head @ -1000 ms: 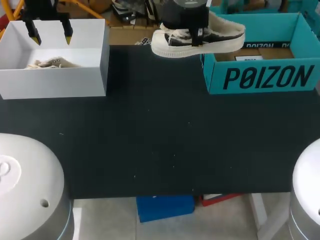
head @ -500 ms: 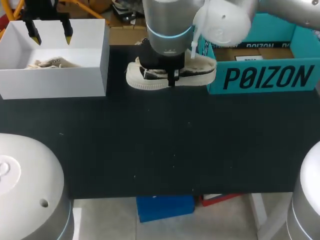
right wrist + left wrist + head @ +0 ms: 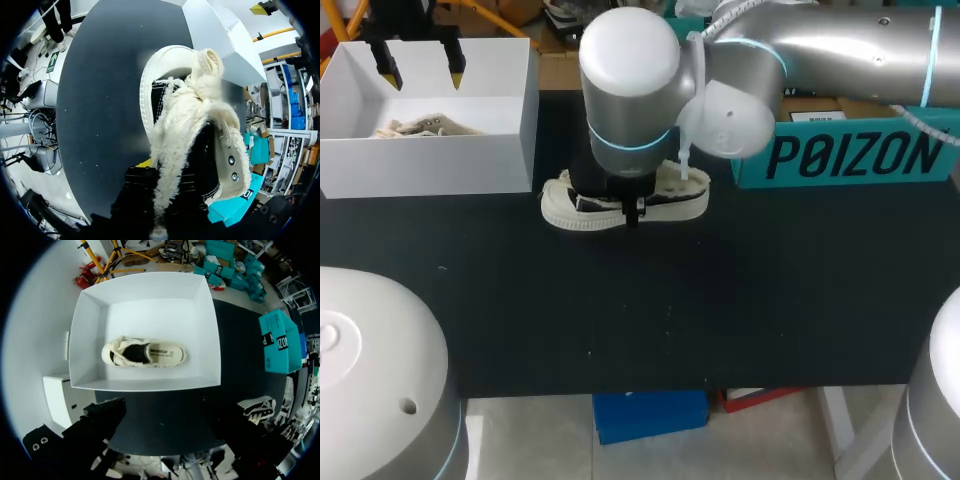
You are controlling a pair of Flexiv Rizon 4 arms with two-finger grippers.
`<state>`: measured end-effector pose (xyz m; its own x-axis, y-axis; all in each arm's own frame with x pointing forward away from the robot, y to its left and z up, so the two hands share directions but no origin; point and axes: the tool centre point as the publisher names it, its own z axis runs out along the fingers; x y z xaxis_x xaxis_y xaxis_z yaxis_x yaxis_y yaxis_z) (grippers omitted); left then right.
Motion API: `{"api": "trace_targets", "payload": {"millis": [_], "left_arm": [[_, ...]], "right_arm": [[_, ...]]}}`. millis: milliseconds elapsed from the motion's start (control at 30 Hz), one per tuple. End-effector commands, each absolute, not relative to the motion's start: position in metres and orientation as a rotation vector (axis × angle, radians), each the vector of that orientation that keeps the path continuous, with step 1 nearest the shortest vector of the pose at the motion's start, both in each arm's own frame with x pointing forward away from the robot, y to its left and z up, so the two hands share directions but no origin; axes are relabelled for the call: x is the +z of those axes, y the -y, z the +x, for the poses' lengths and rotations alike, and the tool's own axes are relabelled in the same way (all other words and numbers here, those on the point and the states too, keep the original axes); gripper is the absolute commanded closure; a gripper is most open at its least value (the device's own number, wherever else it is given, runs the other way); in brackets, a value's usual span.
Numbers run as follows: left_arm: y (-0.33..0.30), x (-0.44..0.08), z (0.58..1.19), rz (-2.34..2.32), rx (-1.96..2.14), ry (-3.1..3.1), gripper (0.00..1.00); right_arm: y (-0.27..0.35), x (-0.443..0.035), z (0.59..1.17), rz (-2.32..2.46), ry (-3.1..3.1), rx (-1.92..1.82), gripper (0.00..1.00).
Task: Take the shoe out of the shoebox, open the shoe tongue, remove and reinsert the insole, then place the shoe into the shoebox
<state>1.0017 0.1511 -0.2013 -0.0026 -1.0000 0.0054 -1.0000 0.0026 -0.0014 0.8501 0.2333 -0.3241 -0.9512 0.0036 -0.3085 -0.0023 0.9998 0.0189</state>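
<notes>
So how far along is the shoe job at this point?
Done: the shoe is out of the teal shoebox. In hand: the right gripper is shut on it low over the black table; contact with the table is unclear. Left: opening the tongue, pulling and refitting the insole, reboxing the shoe. The left gripper hangs open over the white box.

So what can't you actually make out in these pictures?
- Whether the shoe rests on the table or hangs just above it: in the head view, the right arm covers its middle.
- The shoe's insole: in the right wrist view, its fluffy trim fills the opening.
- Most of the inside of the teal shoebox: in the head view, the right arm lies across it.
</notes>
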Motion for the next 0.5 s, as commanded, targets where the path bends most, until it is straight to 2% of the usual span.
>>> {"api": "trace_targets", "payload": {"millis": [33,500], "left_arm": [[-0.151,-0.200,1.001,2.219,0.002,2.221,0.00],[-0.151,-0.200,1.001,2.219,0.002,2.221,0.00]], "right_arm": [[-0.238,-0.356,0.853,-0.040,-2.847,0.062,1.00],[-0.251,-0.397,0.852,-0.039,-2.911,0.095,1.00]]}}
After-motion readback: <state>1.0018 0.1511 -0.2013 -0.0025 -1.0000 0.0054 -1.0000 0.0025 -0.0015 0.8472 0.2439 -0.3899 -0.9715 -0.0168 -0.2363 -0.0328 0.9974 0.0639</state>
